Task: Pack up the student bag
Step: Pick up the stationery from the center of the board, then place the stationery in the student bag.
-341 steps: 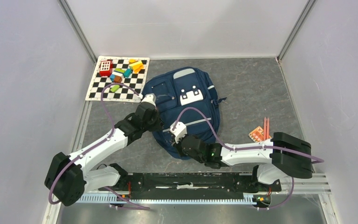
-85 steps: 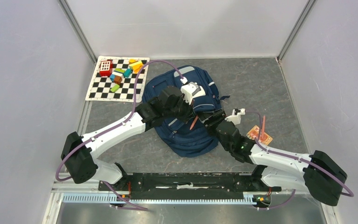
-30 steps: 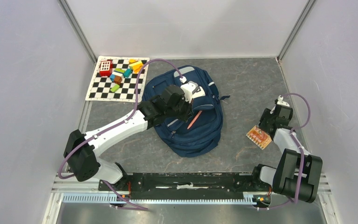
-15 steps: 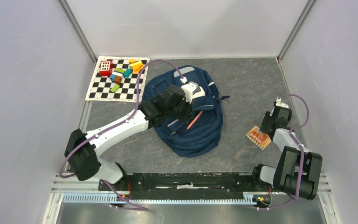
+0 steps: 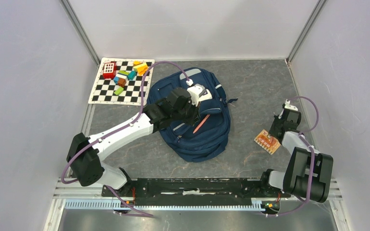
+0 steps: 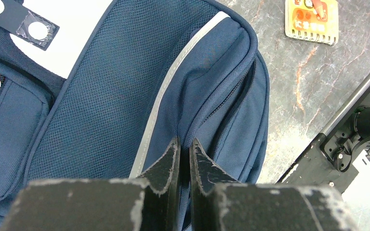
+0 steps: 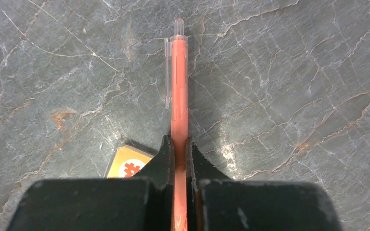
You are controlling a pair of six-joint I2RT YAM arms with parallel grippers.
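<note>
The navy student bag (image 5: 192, 130) lies in the middle of the table. My left gripper (image 5: 201, 107) rests on top of it. In the left wrist view that gripper (image 6: 183, 144) is shut on a fold of the student bag (image 6: 101, 96) beside its zip opening. An orange pen (image 5: 201, 123) pokes out of the bag. At the right, my right gripper (image 5: 276, 129) is down at the table. In the right wrist view it (image 7: 178, 142) is shut on a second orange pen (image 7: 179, 82) that lies on the grey surface.
A small orange notebook (image 5: 266, 141) lies just left of the right gripper, its corner (image 7: 125, 166) showing in the right wrist view. A checkered mat (image 5: 101, 94) with several coloured blocks sits at the back left. Walls enclose the table on three sides.
My right gripper's jaws have closed onto the orange pen on the table. The left gripper keeps its grip on the bag and has moved up and to the right.
</note>
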